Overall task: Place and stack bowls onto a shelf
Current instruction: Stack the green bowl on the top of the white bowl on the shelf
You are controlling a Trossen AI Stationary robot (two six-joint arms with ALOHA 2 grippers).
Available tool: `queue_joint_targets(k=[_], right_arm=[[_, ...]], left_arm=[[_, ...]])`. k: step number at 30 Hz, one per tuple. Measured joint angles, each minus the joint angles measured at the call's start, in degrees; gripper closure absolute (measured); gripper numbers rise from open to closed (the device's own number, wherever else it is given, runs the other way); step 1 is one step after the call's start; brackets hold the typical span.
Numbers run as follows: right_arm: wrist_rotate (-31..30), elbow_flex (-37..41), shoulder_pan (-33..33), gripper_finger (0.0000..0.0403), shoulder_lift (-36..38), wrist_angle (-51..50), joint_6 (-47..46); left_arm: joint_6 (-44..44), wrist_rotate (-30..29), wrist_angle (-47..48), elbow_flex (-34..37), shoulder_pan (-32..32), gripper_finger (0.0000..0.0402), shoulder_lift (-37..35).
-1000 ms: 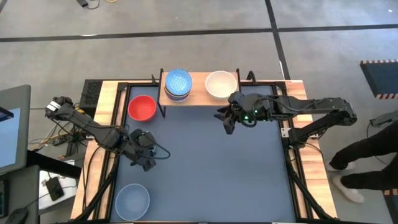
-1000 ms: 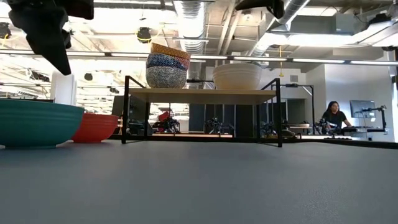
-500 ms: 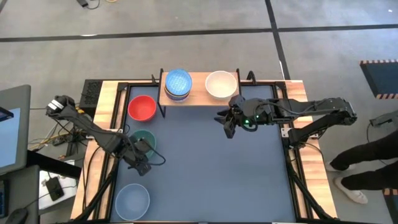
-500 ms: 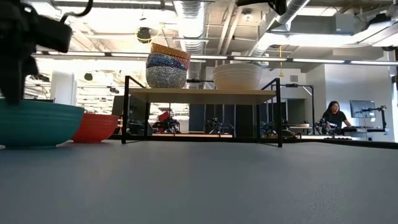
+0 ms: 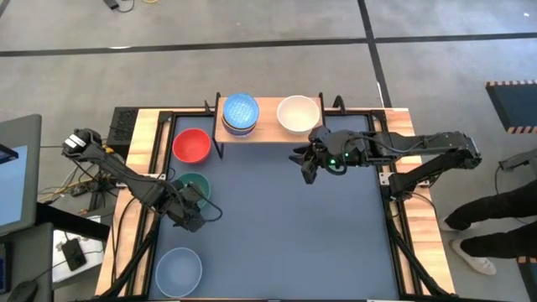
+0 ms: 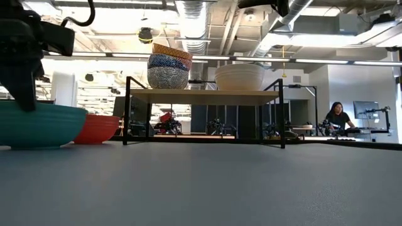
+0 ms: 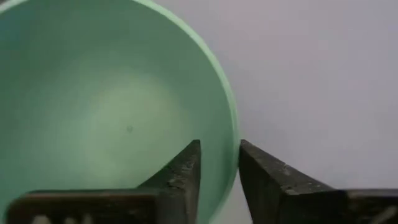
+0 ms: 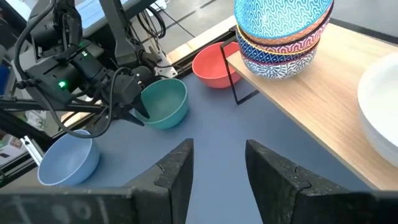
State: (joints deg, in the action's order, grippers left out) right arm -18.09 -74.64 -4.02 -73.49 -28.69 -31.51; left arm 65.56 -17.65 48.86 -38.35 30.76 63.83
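The green bowl [image 5: 195, 184] stands on the dark table at the left and also shows in the low view [image 6: 44, 125]. My left gripper [image 5: 190, 210] is at its near rim, not yet shut on it [image 7: 219, 149]. On the light-wood shelf [image 5: 268, 130] at the far edge stand a stack of bowls topped by the light blue patterned one [image 5: 241, 111] and the cream white bowl [image 5: 298, 113]. The red bowl [image 5: 191, 145] rests on the table left of the shelf. The grey-blue bowl [image 5: 179, 270] rests near the front left corner. My right gripper [image 5: 308, 166] hangs open and empty in front of the shelf. My left gripper straddles the green bowl's rim [image 7: 229, 134] on its near side, one finger inside the bowl and one outside. The fingers [image 6: 25, 88] come from above, pointing down. The bowl stands upright with its base on the table.
The shelf's black legs [image 6: 125, 113] stand on the table's far part. The middle and right of the dark table top [image 5: 294, 235] are bare. A person [image 6: 338, 119] sits far off in the room behind, and another person's legs [image 5: 495, 210] show at the right of the table.
My left gripper has come down from above the green bowl and moved a little toward the table's near edge, setting its fingers over the bowl's near rim.
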Motion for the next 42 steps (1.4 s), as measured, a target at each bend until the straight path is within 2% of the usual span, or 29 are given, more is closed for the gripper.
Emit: queue_joint_targets(k=[6, 12, 15, 18, 23, 28, 31, 33, 36, 42], right_arm=[[0.0, -0.01, 0.04, 0.0233, 0.0, 0.46, 0.43], [-0.04, 0.01, 0.05, 0.0233, 0.0, 1.33, 0.45], [-0.06, 0.0, 0.05, 0.0233, 0.0, 1.5, -1.31], [0.25, 0.01, 0.05, 0.0233, 0.0, 1.0, -4.81], [1.42, -0.07, -0.67, 0.0233, -1.02, 1.01, -6.95], [1.7, -0.14, -2.52, 0.0222, -3.22, 2.39, -6.95], [3.22, 0.01, -3.09, 0.0203, -5.36, 3.07, -6.95], [5.81, -0.05, -3.05, 0.0186, -6.95, 4.44, -7.1], [6.43, -0.01, -3.03, 0.0164, -9.51, 7.02, -6.47], [6.16, -0.26, -1.02, 0.0153, -14.05, 8.46, -1.22]], left_arm=[[-4.92, 2.42, -0.25, 0.0, -0.94, 0.0392, 0.0], [-11.07, 7.82, -5.45, 0.27, -1.72, 0.0399, 0.0], [-15.18, 8.01, -7.36, -1.57, -1.38, 0.04, 0.11], [-23.7, 5.67, -8.29, -5.2, -0.66, 0.0401, 0.09], [-45.05, 1.51, -8.92, -12.16, -0.03, 0.0401, 1.1], [-65.22, 0.67, -4.78, -21.74, -0.78, 0.0401, 8.63], [-72.76, -1.03, 1.59, -29.11, -1.58, 0.0401, 15.74], [-77.61, -4.35, 5.99, -34.46, -1.83, 0.0401, 20.49], [-83.79, -10.13, 11.76, -42.12, -2.5, 0.0401, 26.74], [-95.04, -13.06, 16.67, -52.67, -4.5, 0.0401, 34.25]])
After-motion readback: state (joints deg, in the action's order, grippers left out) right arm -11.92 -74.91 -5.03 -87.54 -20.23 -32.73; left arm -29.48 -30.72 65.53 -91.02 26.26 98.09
